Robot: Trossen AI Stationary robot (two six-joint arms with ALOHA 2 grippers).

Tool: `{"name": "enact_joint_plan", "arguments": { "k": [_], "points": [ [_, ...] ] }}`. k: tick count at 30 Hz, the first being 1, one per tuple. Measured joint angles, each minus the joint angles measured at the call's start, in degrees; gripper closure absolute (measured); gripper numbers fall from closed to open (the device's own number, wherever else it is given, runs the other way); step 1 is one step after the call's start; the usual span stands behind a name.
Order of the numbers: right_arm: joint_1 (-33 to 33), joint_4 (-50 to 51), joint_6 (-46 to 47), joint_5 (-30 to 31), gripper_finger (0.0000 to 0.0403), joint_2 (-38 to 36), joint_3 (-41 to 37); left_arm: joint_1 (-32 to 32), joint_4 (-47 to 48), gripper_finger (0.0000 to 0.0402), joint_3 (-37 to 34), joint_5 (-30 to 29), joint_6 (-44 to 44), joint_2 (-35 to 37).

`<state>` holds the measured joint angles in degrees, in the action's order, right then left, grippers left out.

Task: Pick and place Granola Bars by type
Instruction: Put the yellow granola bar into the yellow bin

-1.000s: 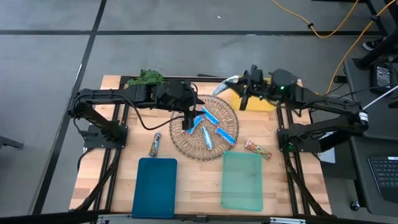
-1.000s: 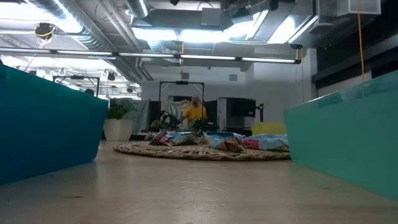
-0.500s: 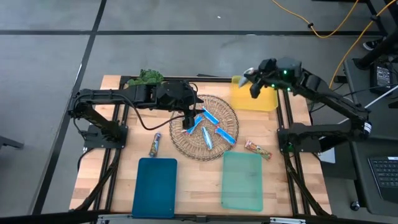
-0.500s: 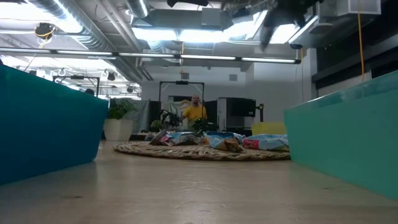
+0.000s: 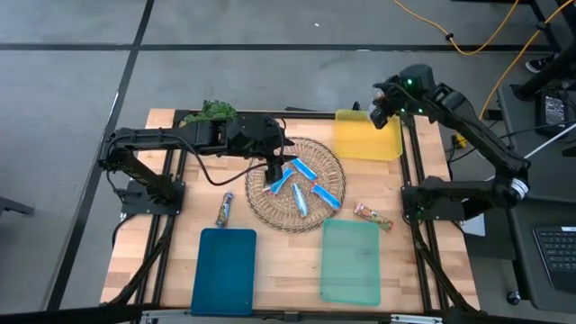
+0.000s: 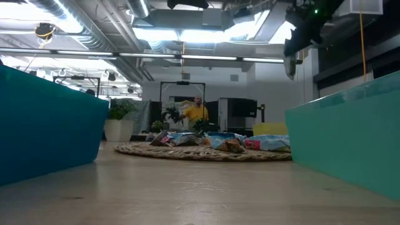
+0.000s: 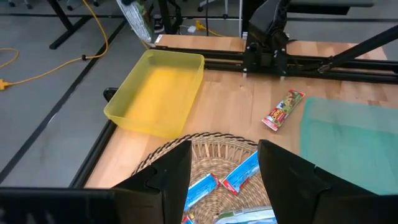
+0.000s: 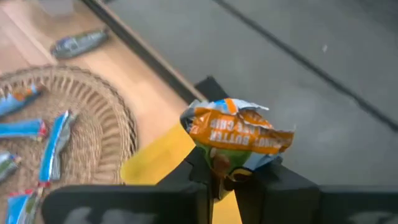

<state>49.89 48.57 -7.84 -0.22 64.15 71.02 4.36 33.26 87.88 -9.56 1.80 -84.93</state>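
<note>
Right tool (image 8: 225, 176), raised over yellow tray (image 5: 364, 137) at worktop's far edge.
Clenches orange bar (image 8: 239, 132), plain only in its wrist view; left tool (image 7: 224, 180) released over woven mat (image 5: 297, 183).

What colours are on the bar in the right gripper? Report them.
Orange band with pale lettering, silvery-blue edges and some green, on the bar pinched by the right gripper; right wrist view shows it best.

The right gripper (image 5: 378, 110) is hanging high near the table's far right corner, its arm stretching up and back, and its fingers are pinching tight on a crumpled wrapper. The left gripper (image 5: 273, 174) is pointing down at mid-table, fingers (image 7: 169, 180) standing apart.
</note>
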Motion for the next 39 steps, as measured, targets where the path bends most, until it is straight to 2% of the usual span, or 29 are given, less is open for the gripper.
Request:
{"name": "enact_joint_plan", "arguments": {
  "k": [6, 14, 20, 27, 34, 39],
  "points": [
    [4.8, 2.7, -2.7, -2.0, 0.0346, 4.3, 0.0, 0.0, 0.0, 0.0224, 0.0, 0.0, 0.0, 0.0],
    [8.2, 3.6, -6.4, -6.6, 0.0361, 12.7, -0.1, 0.2, 0.0, 0.0224, 0.0, -1.5, 0.5, 0.0],
    [8.8, 3.5, -7.6, -10.2, 0.0356, 19.4, -0.1, 0.2, 0.0, 0.0224, 0.0, -1.4, 0.5, 0.0],
    [8.8, 3.5, -7.8, -10.5, 0.0364, 25.3, -0.1, 0.2, 0.0, 0.0224, 0.0, -1.4, 0.7, 0.0],
    [8.8, 3.3, -7.8, -10.6, 0.0348, 30.1, -0.1, 0.2, 0.0, 0.0224, 0.0, -1.3, 1.0, 0.0],
    [8.8, 3.5, -7.8, -12.0, 0.0356, 32.8, -0.1, 0.2, 0.0, 0.0224, 0.0, -1.4, 1.0, 0.0]
  ]
}}
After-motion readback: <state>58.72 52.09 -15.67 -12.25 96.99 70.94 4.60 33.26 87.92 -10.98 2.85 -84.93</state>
